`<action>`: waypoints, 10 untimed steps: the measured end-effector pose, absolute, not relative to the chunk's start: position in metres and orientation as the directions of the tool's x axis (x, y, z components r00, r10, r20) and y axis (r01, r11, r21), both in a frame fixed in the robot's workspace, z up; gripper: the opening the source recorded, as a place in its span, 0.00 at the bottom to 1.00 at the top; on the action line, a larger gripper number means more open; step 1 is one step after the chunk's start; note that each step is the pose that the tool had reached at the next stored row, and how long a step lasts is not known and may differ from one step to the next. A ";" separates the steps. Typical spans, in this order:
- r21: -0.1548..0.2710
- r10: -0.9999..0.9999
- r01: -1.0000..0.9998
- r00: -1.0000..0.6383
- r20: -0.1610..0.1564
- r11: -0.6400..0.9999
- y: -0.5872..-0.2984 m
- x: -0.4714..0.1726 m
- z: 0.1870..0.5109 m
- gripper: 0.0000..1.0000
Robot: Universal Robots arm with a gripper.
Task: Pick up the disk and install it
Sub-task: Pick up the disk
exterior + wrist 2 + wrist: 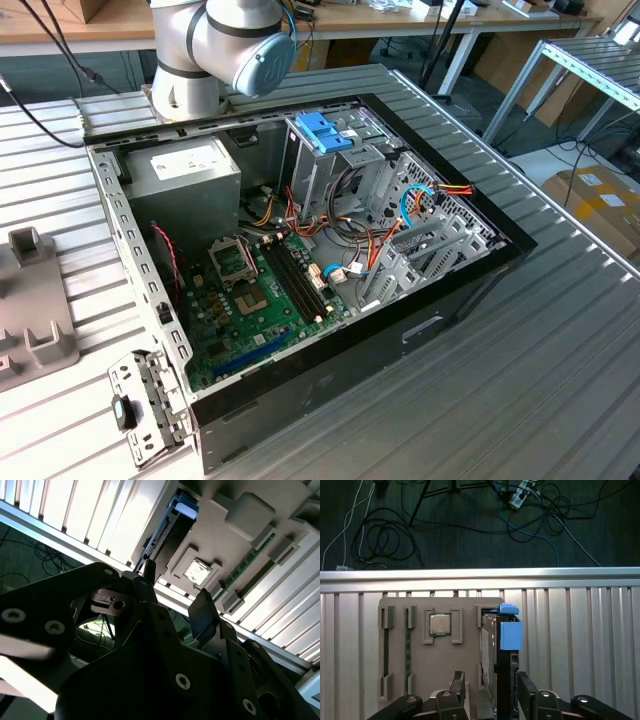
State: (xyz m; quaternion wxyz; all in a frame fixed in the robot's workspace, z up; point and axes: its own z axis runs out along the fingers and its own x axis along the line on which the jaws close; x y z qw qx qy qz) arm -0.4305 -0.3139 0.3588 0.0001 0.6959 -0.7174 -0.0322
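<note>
Over the grey tray (440, 667) on the slatted surface (580, 655), my hand (491, 692) straddles the upright disk (496, 655), fingers apart and not gripping, and I fear off-centre closing could jam it in its slot.

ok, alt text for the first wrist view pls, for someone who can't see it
The open tool sits with a finger either side of the disk, which stands on edge in a grey holder tray on a ribbed metal table. The tray also holds a processor chip and memory sticks; cables lie on the dark floor beyond.
</note>
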 end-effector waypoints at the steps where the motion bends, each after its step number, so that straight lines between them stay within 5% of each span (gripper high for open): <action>1: 0.046 -0.998 -0.999 -0.031 -0.045 0.029 -0.313 -0.431 0.359 0.54; 10: 0.046 -0.998 -0.998 -0.031 -0.048 0.029 -0.312 -0.431 0.358 0.54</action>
